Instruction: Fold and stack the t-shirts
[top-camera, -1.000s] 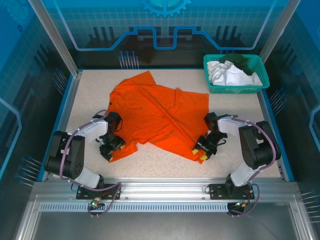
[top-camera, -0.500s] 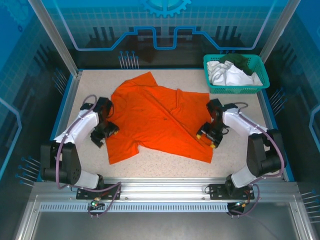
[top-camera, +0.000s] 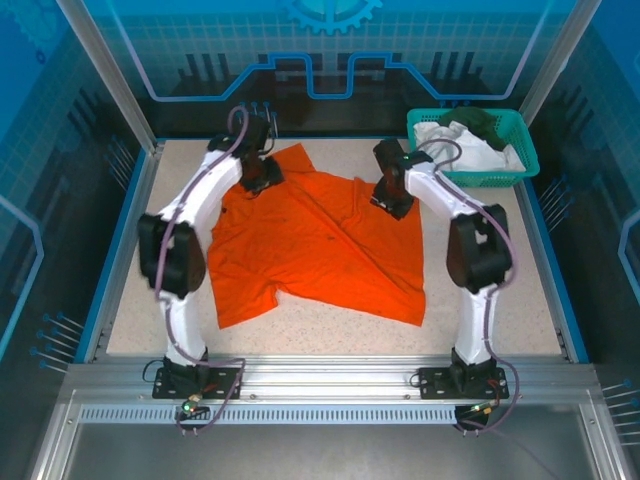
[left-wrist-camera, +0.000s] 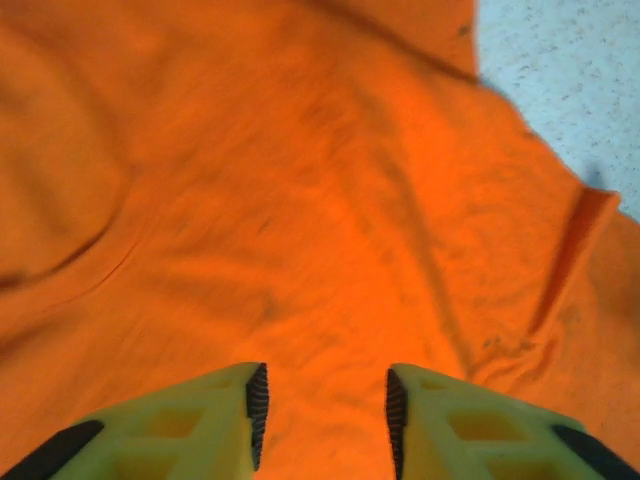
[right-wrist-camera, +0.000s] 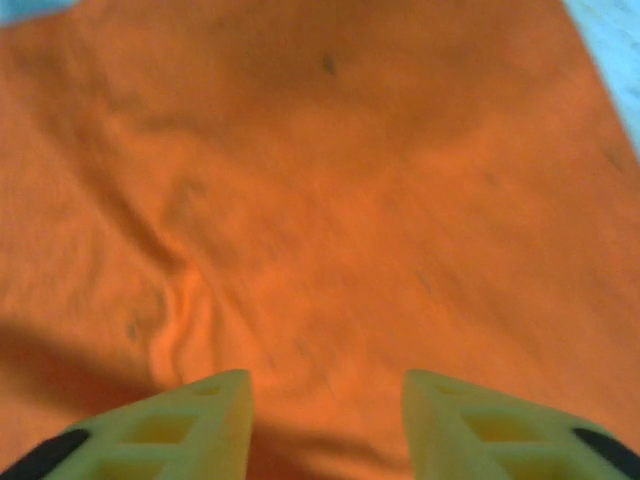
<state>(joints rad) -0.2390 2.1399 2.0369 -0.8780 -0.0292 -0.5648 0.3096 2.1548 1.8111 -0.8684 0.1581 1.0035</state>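
I read the left pincer (left-wrist-camera: 325, 425) as fingers apart, nothing between them, with the orange shirt (left-wrist-camera: 300, 200) directly beneath. The right pincer (right-wrist-camera: 325, 425) is likewise apart above the same shirt. From both pincers the shirt spreads flat across the worktop (top-camera: 330, 325) toward the arm bases. To the right of the right pincer, a basket (top-camera: 470, 178) holds a white shirt (top-camera: 450, 150) and a dark green shirt (top-camera: 480, 120).

Orange t-shirt (top-camera: 320, 240): matt soft cloth, creased. Bench (top-camera: 490, 310): matt, light, speckled, looks smooth. Basket (top-camera: 470, 180), far right corner: teal plastic mesh. Left end effector (left-wrist-camera: 324, 400): matt yellow plastic fingers (left-wrist-camera: 190, 425), black ribbed pads (left-wrist-camera: 258, 415). Near-edge rail (top-camera: 320, 385): brushed metal.
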